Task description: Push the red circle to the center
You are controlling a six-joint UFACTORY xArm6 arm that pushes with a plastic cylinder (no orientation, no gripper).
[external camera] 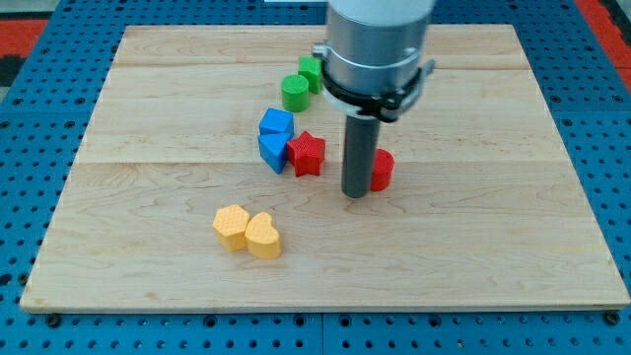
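The red circle [382, 170] stands near the board's middle, partly hidden behind my rod. My tip [356, 194] rests on the board just left of it and slightly nearer the view's bottom, touching or almost touching it. A red star [307, 153] lies a short way to the left of the rod.
Two blue blocks [275, 137] sit against the red star's left. A green cylinder [294, 93] and another green block [311, 71] lie toward the view's top. A yellow hexagon [231, 226] and a yellow heart [263, 236] sit together at lower left. The wooden board [493, 247] ends at a blue pegboard.
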